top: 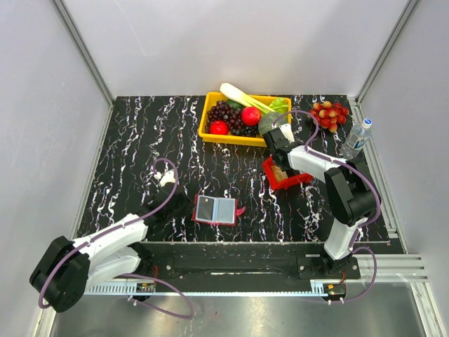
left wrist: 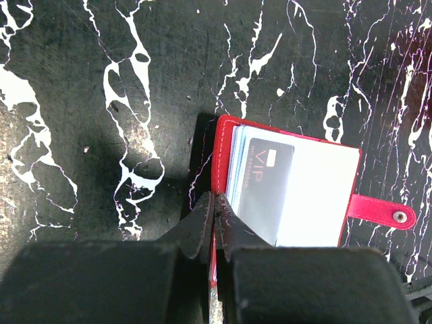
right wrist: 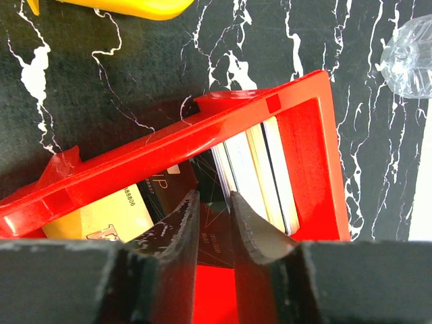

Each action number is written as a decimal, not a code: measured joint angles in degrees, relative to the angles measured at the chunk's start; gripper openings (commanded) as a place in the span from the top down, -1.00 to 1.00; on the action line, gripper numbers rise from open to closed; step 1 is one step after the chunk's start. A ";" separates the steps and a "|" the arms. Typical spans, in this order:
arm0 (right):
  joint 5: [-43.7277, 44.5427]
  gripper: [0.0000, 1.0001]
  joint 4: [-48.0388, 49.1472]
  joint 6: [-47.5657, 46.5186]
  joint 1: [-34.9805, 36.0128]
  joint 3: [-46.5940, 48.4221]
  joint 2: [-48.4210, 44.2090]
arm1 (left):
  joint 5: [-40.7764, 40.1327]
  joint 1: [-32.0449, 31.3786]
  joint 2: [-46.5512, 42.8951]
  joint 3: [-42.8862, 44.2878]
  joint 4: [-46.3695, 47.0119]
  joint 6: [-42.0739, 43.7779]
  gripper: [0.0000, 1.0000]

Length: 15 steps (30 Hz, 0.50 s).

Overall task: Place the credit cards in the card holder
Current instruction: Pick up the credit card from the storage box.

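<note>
The table (top: 140, 140) is black with white marble-like veins, the card holder (top: 216, 209) red outside and pale blue-grey inside, and the tray (right wrist: 310, 155) right of it bright red, holding tan, black and whitish credit cards (right wrist: 260, 175).

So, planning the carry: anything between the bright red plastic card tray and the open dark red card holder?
Nothing visible: only bare black marbled tabletop lies between the red tray and the card holder.

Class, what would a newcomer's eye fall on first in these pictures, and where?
The yellow bin of fruit at the far edge. Then the red tray of cards under the right gripper, and the open card holder near the front, pinched by the left gripper.
</note>
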 measured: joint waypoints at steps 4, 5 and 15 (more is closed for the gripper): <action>0.20 0.60 0.02 0.00 0.00 0.00 -0.11 | 0.02 0.02 0.00 0.00 0.02 0.02 1.00; 0.20 0.62 0.02 -0.02 0.00 0.00 -0.15 | 0.02 0.02 0.00 0.00 0.02 0.02 1.00; -1.07 1.00 0.17 -0.37 0.00 0.00 -1.55 | 0.04 0.04 0.00 0.00 0.02 0.02 1.00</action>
